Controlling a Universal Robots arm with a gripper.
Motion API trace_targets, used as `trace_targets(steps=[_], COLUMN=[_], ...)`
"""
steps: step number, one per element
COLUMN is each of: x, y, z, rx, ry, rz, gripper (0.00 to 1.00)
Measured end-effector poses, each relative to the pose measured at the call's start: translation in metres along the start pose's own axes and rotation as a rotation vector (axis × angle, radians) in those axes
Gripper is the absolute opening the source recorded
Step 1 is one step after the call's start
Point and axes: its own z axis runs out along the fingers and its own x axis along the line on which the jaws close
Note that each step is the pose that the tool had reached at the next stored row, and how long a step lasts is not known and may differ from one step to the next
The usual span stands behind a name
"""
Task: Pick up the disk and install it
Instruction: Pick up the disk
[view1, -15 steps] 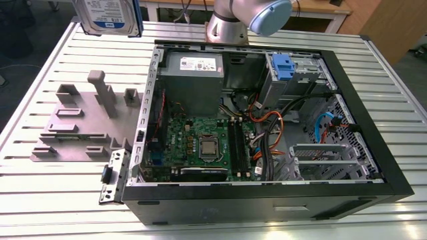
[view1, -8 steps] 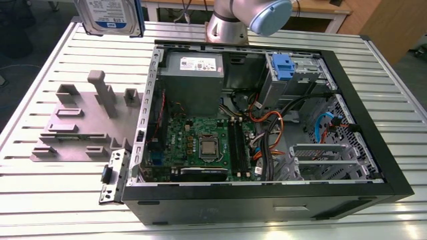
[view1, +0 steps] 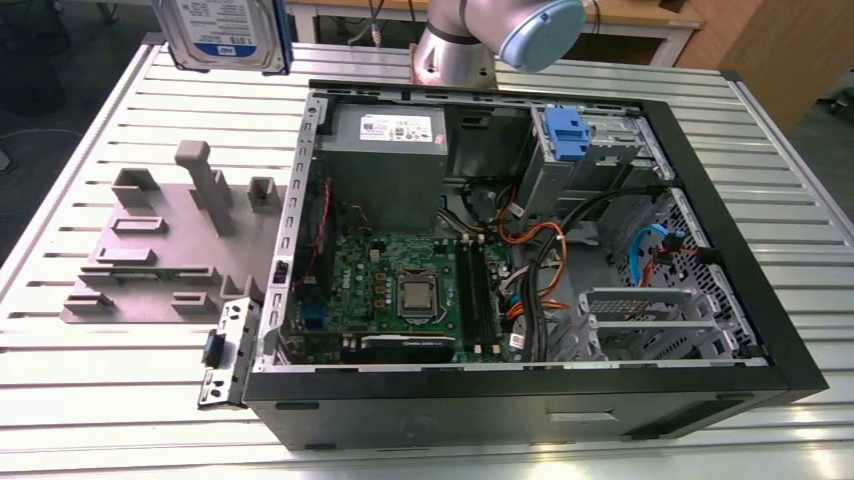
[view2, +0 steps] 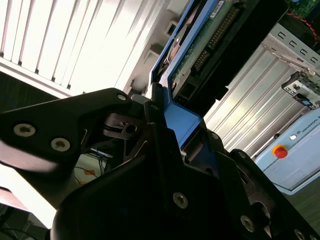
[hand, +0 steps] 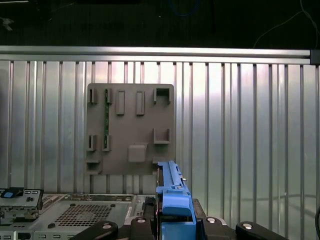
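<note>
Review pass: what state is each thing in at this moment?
Silver-grey rectangular disk with blue side rails: held in the air, off the table.
Black gripper: shut on the disk's blue rail.
Black metal computer case: on its side, open, side panel off.
Grey plastic fixture plate: flat on the table.

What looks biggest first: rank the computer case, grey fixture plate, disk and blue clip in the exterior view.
1. computer case
2. grey fixture plate
3. disk, cropped by the picture's edge, so only roughly placed
4. blue clip
</note>
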Motion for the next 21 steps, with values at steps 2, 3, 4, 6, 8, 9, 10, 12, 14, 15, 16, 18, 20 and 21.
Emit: trace_targets(steps=[2, 3, 4, 6, 8, 9, 10, 12, 14, 15, 16, 18, 20, 21], x=[0.0000, 0.0000, 0.0000, 0.0000, 0.0000, 0.0000, 0.0000, 0.0000, -0.0001, -0.0001, 0.0000, -0.0001, -0.0001, -0.0001], y=[-0.0008, -0.0012, -0.0020, -0.0028, -0.0036, -0.0040, -0.0044, -0.0052, -0.0060, -0.0065, -0.0069, -0.0077, -0.0085, -0.0089], z=[0.0000, 0.0000, 0.0000, 0.0000, 0.0000, 0.0000, 0.0000, 0.0000, 0.0000, 0.0000, 0.0000, 0.0000, 0.0000, 0.0000], rx=[0.0000, 0.0001, 0.0000, 0.0000, 0.0000, 0.0001, 0.0000, 0.0001, 0.0001, 0.0000, 0.0001, 0.0001, 0.0000, 0.0000], ry=[0.0000, 0.0000, 0.0000, 0.0000, 0.0000, 0.0000, 0.0000, 0.0000, -0.0001, 0.0000, 0.0000, -0.0001, 0.0000, 0.0000], rz=[0.000, 0.000, 0.000, 0.000, 0.000, 0.000, 0.000, 0.000, 0.000, 0.000, 0.000, 0.000, 0.000, 0.000], gripper=[0.36, 0.36, 0.36, 0.36, 0.36, 0.36, 0.36, 0.36, 0.36, 0.36, 0.36, 0.36, 0.36, 0.36])
